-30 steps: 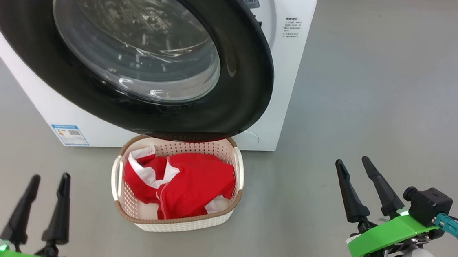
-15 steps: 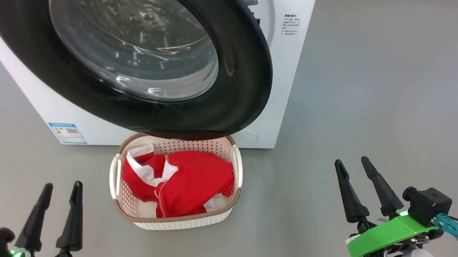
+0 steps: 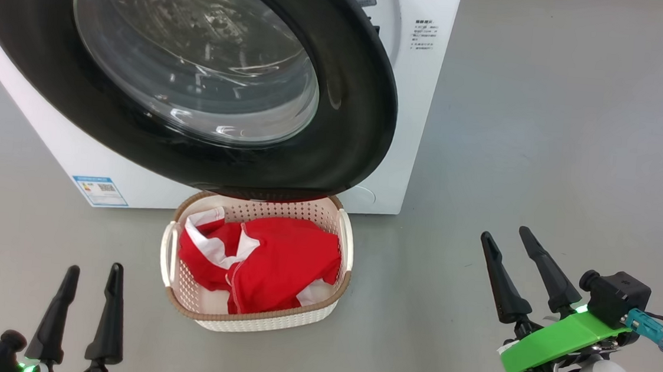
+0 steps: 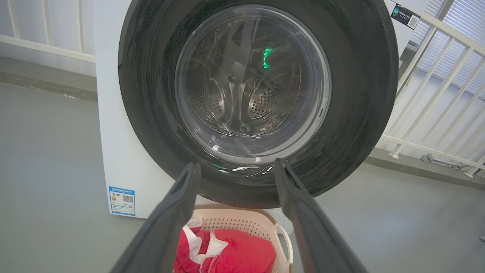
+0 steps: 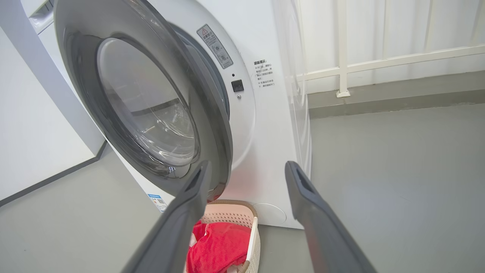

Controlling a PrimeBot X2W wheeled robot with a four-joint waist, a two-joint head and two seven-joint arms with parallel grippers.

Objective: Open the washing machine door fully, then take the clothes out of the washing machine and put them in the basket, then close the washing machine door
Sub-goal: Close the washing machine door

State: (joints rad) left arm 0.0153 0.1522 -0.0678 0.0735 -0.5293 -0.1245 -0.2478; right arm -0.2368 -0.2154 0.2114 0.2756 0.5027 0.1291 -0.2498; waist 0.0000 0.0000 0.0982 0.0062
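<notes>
Both pairs of fingers (image 3: 53, 318) stand spread wide with nothing between them, the left gripper (image 3: 94, 268) low on my left and the right gripper (image 3: 504, 233) off to my right, each pointing toward the washing machine (image 3: 415, 98). What I judge the coming push turns on is the washing machine door (image 3: 348, 122). It stands ajar, hinged on the left side, its free edge toward my right, and the right wrist view shows a gap between that edge and the white front. From the left fingers the door lies straight ahead and above, face-on, but I judge the right arm better placed to press it home. The right arm sits nearer the door's free edge. The door is a wide glossy black ring around a bulging clear window (image 3: 200, 51), and I can see the perforated steel drum (image 4: 261, 106) through it with no red inside. The clothes (image 3: 278, 259), red with white trim, lie bunched in the basket (image 3: 273, 325), which sits on the floor under the door's lower edge. I cannot tell whether they touch.
</notes>
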